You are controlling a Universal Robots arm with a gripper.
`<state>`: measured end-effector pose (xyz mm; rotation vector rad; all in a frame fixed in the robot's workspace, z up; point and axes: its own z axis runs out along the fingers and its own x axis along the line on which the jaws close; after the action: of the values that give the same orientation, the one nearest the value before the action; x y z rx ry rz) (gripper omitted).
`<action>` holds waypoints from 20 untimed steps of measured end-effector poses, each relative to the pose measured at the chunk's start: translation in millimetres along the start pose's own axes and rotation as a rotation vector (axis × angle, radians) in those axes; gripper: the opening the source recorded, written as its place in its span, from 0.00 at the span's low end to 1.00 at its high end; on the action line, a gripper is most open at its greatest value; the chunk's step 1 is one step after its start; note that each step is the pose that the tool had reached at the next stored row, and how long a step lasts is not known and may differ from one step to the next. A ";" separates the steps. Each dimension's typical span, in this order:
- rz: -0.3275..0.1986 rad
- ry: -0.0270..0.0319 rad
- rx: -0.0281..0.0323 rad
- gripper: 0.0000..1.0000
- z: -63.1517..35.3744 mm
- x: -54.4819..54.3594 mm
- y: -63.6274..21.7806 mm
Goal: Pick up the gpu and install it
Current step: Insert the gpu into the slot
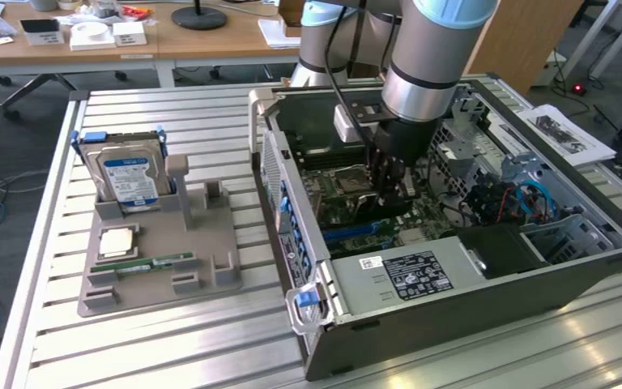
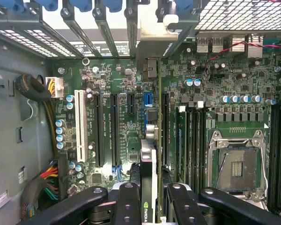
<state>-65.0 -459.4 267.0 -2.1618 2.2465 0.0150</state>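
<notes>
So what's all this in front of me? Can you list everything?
table: one, silver slats, under everything
case: one, dark grey, open, on the table
motherboard: one, green, inside the case
socket: one, silver frame, on the motherboard
gpu: one, dark, edge-on just above the motherboard
holder: one, grey, on the table, at the exterior view's left of the case
hard drive: one, silver with blue label, upright in the holder
chip: one, silver, flat in the holder
memory stick: one, green, lying in the holder
paper: one, white, at the exterior view's right of the case
arm: one, grey and light blue, reaching into the case
jaws: one pair, black, shut on the gpu
</notes>
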 end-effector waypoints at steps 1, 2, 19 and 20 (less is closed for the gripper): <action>0.000 -0.0003 0.0000 0.27 0.2 0.0 0.6; 0.000 -0.0005 0.0002 0.27 0.4 0.0 1.5; 0.000 0.0011 0.0001 0.27 1.1 2.2 7.6; 0.000 0.0011 0.0001 0.27 1.1 2.2 8.1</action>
<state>-73.2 -461.3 265.7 -2.1621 2.2471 0.0137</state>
